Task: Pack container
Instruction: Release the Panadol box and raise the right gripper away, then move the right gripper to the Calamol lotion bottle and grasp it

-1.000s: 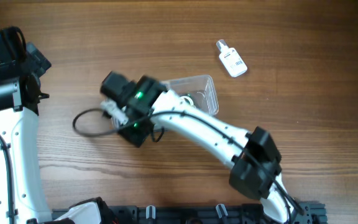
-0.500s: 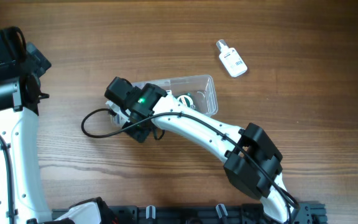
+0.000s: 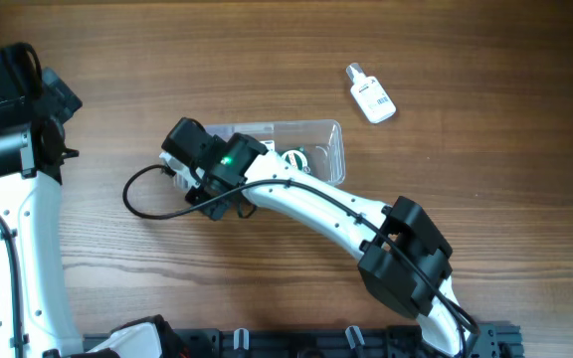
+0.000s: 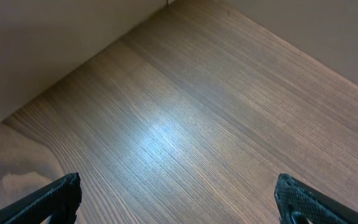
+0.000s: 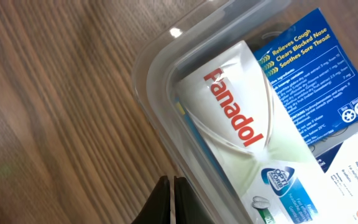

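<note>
The right arm (image 3: 316, 204) comes in from the near edge of the tabletop (image 3: 485, 179) and stretches forward and to the left, with a green light (image 3: 226, 157) glowing on its wrist. Just nearer than the arm's head, the arm's own black cable (image 3: 132, 204) hangs in a loop above the wood, one end running in under the head. The right fingers (image 5: 173, 193) are pressed together with only a hairline seam between them. Their tips sit close by a rounded corner of the container (image 5: 157, 93). It rests flat about mid-tabletop, its left end hidden beneath the arm's head in the overhead view. Inside, a white Panadol box (image 5: 235, 130) lies against the wall, and beside it a blue box (image 5: 316, 87) printed with cough and sore-throat claims. At the left edge stands the left arm (image 3: 18, 249), well apart from all this. The left fingers (image 4: 178, 186) are spread wide over bare wood, with a pale wall (image 4: 55, 37) beyond. Farthest out, to the right of the container and apart from it, a small clear spray bottle (image 3: 370, 95) lies on its side.
</note>
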`<control>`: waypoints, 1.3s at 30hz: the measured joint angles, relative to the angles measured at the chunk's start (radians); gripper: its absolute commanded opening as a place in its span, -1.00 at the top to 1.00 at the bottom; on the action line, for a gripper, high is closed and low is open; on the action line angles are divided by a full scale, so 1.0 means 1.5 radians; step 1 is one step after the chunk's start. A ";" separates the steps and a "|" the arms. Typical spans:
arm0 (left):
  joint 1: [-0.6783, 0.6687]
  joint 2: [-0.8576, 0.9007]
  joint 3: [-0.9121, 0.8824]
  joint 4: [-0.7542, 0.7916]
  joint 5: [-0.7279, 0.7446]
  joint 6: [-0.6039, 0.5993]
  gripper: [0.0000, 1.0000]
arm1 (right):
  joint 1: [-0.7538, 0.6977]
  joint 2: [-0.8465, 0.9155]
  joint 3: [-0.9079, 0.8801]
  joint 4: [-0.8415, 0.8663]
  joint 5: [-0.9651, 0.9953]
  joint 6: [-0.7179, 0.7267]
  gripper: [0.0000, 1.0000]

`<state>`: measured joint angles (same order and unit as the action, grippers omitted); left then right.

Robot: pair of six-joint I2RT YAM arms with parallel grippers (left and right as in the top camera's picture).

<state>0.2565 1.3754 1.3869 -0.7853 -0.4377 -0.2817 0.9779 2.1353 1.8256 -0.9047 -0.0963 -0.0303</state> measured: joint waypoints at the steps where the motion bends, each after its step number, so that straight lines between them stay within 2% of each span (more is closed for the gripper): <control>1: 0.000 0.000 0.000 0.000 0.000 0.000 -0.99 | -0.001 0.000 0.000 0.001 -0.003 -0.001 0.61; 5: 0.000 0.000 0.000 0.000 0.000 0.000 -1.00 | -0.005 -0.002 0.000 -0.001 -0.052 0.003 0.50; 7: 0.000 0.000 0.000 0.000 0.000 0.000 -0.99 | -0.007 -0.014 0.000 -0.009 -0.069 0.004 0.37; 11: 0.000 0.000 0.000 0.000 0.000 0.000 -1.00 | -0.024 -0.092 0.000 -0.030 -0.053 0.005 -0.17; 13: 0.000 0.000 0.000 0.000 0.000 0.000 -0.99 | -0.048 -0.154 0.004 -0.043 -0.015 0.004 -0.82; 14: 0.000 0.000 0.000 0.000 0.000 0.000 -0.99 | -0.067 -0.190 0.008 -0.051 0.011 0.002 -0.99; 18: 0.000 0.000 0.000 0.000 0.000 0.000 -0.99 | -0.202 -0.317 0.032 -0.069 0.113 0.002 -0.99; 22: 0.000 0.000 0.000 0.000 0.000 0.000 -0.99 | -0.338 -0.349 0.036 -0.079 0.158 -0.002 -1.00; 30: 0.000 0.000 0.000 0.000 0.000 0.000 -1.00 | -0.511 -0.264 -0.038 0.002 0.122 -0.069 -1.00; 39: 0.000 0.000 0.000 0.000 0.000 0.000 -0.99 | -0.552 -0.129 -0.079 0.081 0.036 -0.159 -1.00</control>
<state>0.2565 1.3754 1.3869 -0.7853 -0.4377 -0.2817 0.1501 1.9419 1.7077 -0.7826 -0.0429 -0.2687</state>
